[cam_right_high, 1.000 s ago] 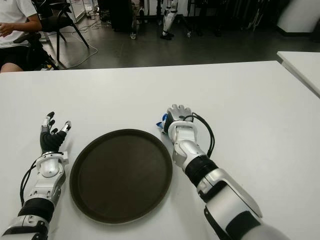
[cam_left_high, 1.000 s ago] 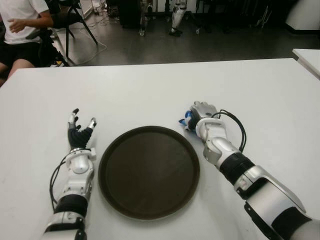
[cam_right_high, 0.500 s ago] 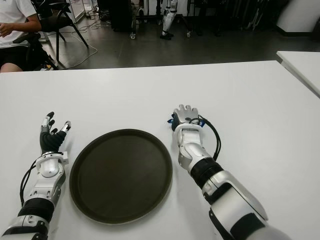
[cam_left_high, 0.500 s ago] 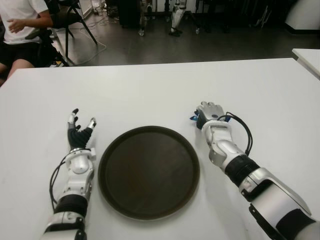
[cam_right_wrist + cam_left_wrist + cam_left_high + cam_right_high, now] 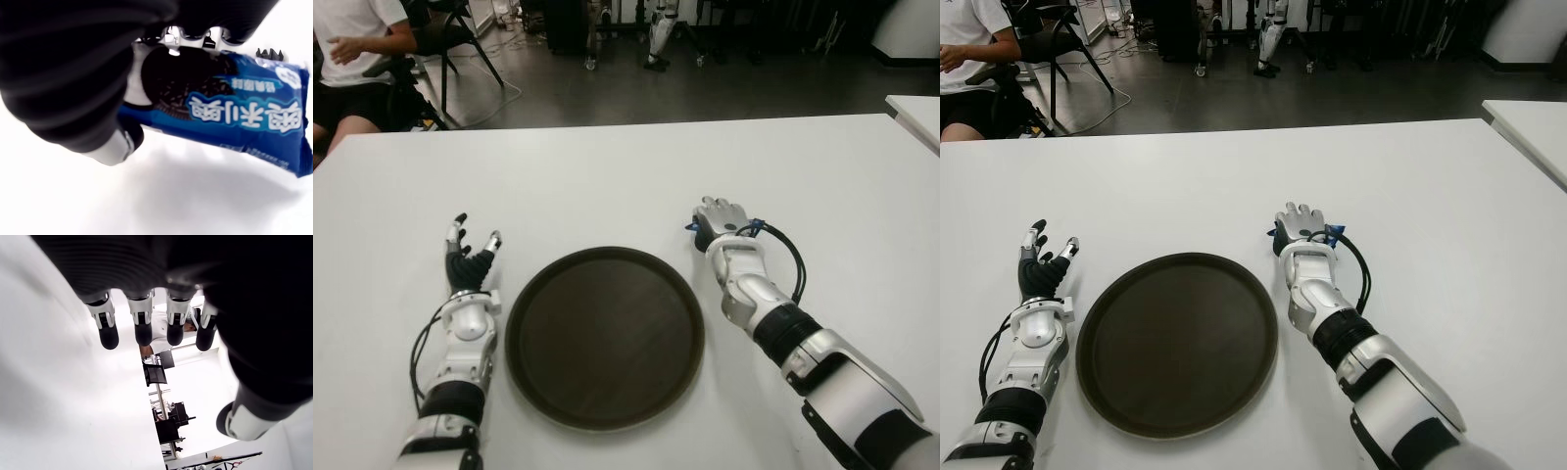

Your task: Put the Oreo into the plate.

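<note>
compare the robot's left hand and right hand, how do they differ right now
The left hand shows left of the plate with fingers spread, holding nothing; the right hand, beyond the plate's right edge, is curled around the blue Oreo packet. Both are over the white table.

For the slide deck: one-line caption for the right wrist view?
Right hand gripping a blue Oreo pack above the white table.
</note>
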